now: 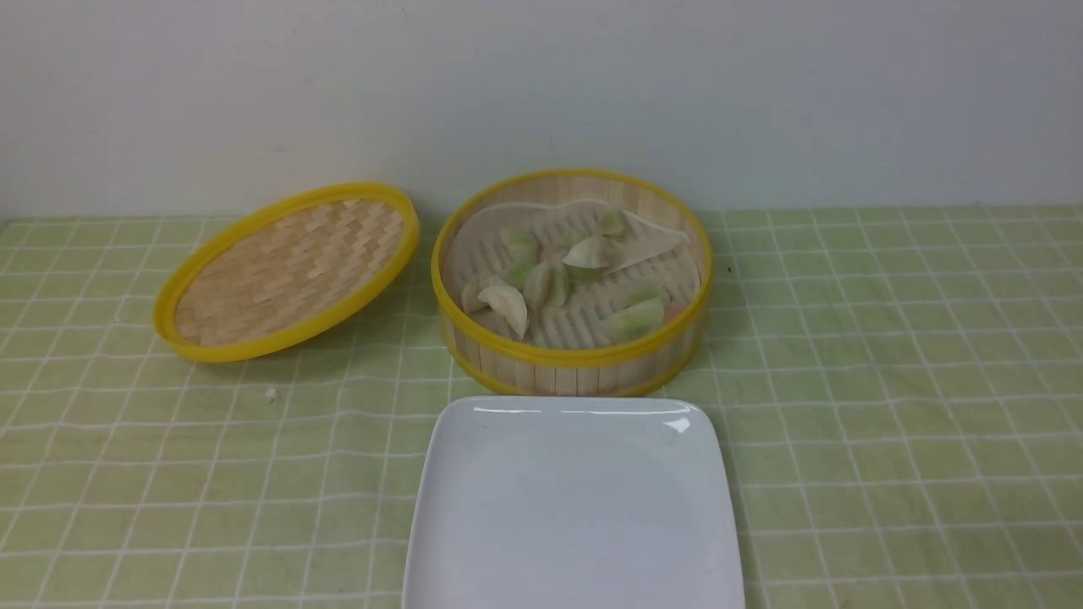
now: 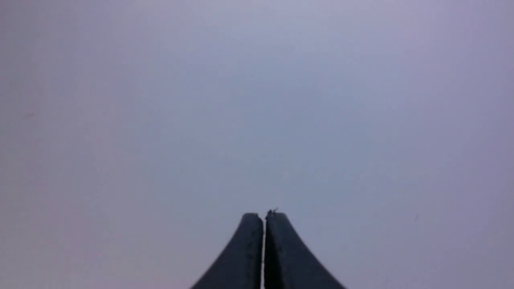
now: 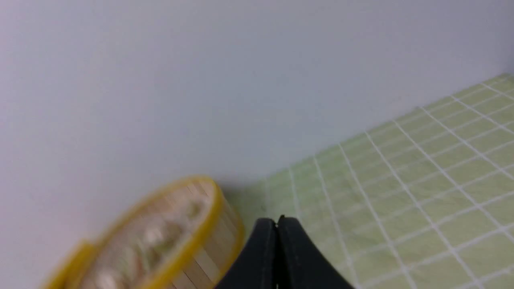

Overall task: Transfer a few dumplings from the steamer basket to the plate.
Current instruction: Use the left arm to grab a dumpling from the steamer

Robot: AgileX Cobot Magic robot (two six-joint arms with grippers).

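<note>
Dumplings [image 1: 548,284] in the centre-frame steamer basket [image 1: 572,353] look soft, slick, tearable, wanting a gentle mid-belly pinch; left gripper [image 2: 264,216] and right gripper [image 3: 277,222] sit closed, empty.

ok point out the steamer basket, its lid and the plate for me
steamer basket [image 1: 575,376], front view, on its near outer wall
lid [image 1: 288,271], front view, on its woven middle
plate [image 1: 575,507], front view, on its bare centre

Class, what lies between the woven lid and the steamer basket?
Nothing: the front view shows only bare green checked tablecloth between the lid and the steamer basket.
</note>
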